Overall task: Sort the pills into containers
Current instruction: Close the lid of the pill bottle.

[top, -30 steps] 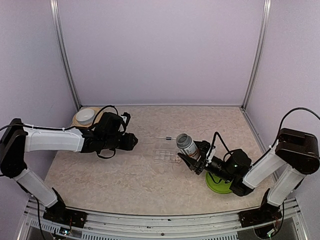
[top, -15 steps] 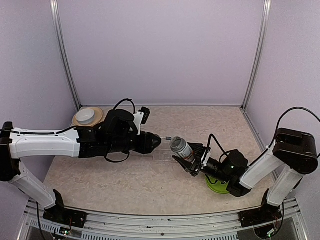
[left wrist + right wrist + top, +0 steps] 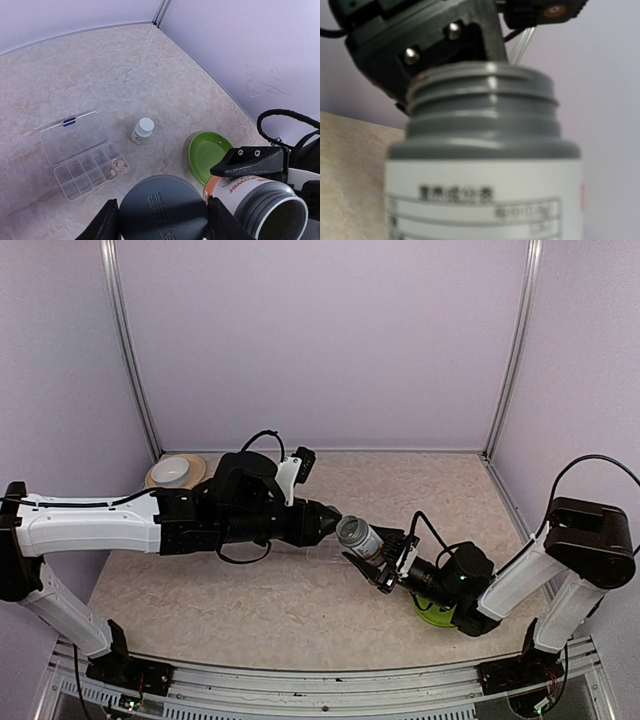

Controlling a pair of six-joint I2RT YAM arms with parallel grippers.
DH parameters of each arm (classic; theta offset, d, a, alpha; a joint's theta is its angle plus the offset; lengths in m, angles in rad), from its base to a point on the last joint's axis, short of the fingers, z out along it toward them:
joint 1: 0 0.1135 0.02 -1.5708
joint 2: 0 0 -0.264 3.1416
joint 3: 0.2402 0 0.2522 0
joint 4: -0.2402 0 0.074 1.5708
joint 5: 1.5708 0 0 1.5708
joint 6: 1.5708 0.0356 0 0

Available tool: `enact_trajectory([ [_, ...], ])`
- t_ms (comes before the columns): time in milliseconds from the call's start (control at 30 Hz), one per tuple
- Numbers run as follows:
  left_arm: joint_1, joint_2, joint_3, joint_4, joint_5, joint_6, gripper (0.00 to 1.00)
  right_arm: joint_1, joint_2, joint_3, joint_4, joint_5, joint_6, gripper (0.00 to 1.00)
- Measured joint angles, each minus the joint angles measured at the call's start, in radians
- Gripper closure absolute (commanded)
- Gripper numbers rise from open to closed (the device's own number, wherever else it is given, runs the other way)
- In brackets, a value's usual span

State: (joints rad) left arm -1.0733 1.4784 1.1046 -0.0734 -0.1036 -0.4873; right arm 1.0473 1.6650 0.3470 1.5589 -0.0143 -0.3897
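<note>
Clear container (image 3: 82, 157) on beige marbled tabletop (image 3: 100, 75); lilac walls (image 3: 240, 50).

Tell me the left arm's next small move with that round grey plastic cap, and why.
Probably slide the round grey plastic cap in the left gripper onto the uncapped orange-labelled bottle tilted in the right gripper: its mouth gapes beside the cap, and whitish pills already lie in the clear compartment box.

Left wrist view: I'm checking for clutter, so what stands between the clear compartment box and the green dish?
A small white bottle stands upright between the clear compartment box and the green dish, seen in the left wrist view.
</note>
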Motion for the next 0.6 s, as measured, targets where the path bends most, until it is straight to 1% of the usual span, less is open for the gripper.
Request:
enact_trajectory([
  [167, 0.0, -0.02, 0.0, -0.013, -0.04, -0.002, 0.63, 0.0, 0.003, 0.0, 0.0, 0.031, -0.008, 1.0],
  [333, 0.0, -0.095, 0.0, -0.017, -0.056, -0.002, 0.63, 0.0, 0.01, 0.0, 0.0, 0.054, -0.01, 1.0],
  [467, 0.0, -0.135, 0.0, -0.002, -0.027, -0.002, 0.63, 0.0, 0.015, 0.0, 0.0, 0.073, -0.01, 1.0],
  [600, -0.003, -0.125, 0.0, 0.002, 0.033, -0.002, 0.63, 0.001, 0.015, 0.0, 0.0, 0.09, -0.011, 1.0],
])
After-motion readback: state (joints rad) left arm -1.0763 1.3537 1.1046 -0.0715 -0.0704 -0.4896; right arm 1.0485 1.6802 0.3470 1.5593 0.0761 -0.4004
